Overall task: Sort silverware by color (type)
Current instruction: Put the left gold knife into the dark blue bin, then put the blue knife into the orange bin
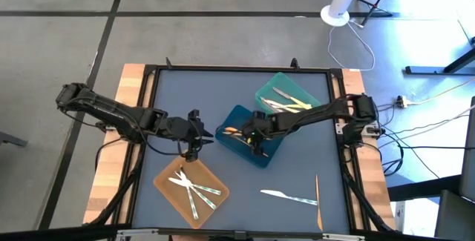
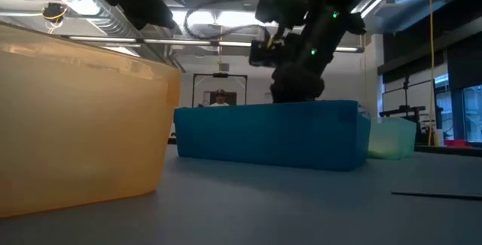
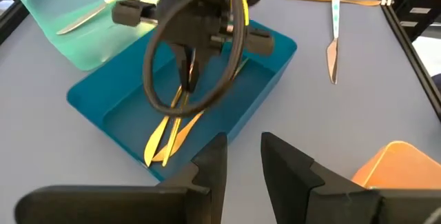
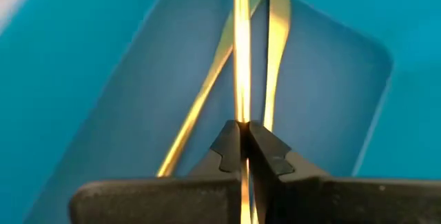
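My right gripper (image 1: 252, 133) hangs over the blue tray (image 1: 263, 156), shut on a thin orange utensil (image 4: 241, 58). Two more orange utensils (image 3: 169, 131) lie on the blue tray's floor. My left gripper (image 1: 199, 133) stands open just left of that tray, above the table, with nothing between its fingers (image 3: 210, 165). The teal tray (image 1: 297, 85) behind holds yellow and white pieces. In the orange tray (image 1: 167, 174), near the front, lie several clear-white pieces (image 1: 194, 189). My right gripper pinches the orange utensil's thin handle (image 4: 241, 117) between its two fingertips. The fingers slant down from the table's right side, and the utensil runs on along them into the blue tray. Whether its lower end touches the tray floor I cannot tell.
A white knife (image 1: 289, 195) and a thin orange piece (image 1: 318, 196) lie loose on the blue mat near the front right. The mat's black frame (image 1: 148, 107) borders the work area. Open mat shows between the trays and along the far edge.
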Action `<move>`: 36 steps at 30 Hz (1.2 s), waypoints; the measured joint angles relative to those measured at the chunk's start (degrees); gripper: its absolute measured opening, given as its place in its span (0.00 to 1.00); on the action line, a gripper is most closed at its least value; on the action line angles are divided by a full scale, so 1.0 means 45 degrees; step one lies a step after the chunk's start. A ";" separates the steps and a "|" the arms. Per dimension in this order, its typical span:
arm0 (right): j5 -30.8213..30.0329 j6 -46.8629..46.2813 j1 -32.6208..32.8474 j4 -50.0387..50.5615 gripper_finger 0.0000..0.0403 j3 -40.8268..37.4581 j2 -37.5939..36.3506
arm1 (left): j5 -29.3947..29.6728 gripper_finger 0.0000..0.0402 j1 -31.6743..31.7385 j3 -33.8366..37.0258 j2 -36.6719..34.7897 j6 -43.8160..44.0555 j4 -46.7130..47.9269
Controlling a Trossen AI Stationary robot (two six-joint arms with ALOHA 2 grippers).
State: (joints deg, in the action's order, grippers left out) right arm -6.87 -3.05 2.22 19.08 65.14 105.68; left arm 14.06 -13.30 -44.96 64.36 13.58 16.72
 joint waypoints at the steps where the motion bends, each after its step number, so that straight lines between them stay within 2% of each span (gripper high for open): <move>1: -0.0009 -0.0004 0.0000 0.0066 0.00 0.0000 0.0132 | 0.0006 0.21 0.0000 0.0007 -0.0002 0.0000 0.0039; 8: -0.0010 -0.0025 0.0000 0.0040 0.00 0.0000 0.0737 | 0.0006 0.21 0.0000 0.0007 0.0000 -0.0003 -0.0026; 25: -0.0005 -0.0019 0.0000 0.0076 0.01 0.0000 0.0735 | 0.0006 0.21 0.0000 0.0007 0.0000 -0.0001 -0.0032; 30: -0.0005 -0.0019 0.0000 0.0090 0.06 0.0000 0.0735 | 0.0006 0.21 0.0000 0.0007 0.0000 -0.0005 -0.0033; 36: 0.0000 -0.0019 0.0000 0.0085 0.17 0.0000 0.0730 | 0.0006 0.21 0.0000 0.0007 0.0000 -0.0003 -0.0032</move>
State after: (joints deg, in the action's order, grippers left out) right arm -6.87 -3.14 2.22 19.46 65.14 108.97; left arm 14.09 -13.30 -44.93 64.36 13.57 16.58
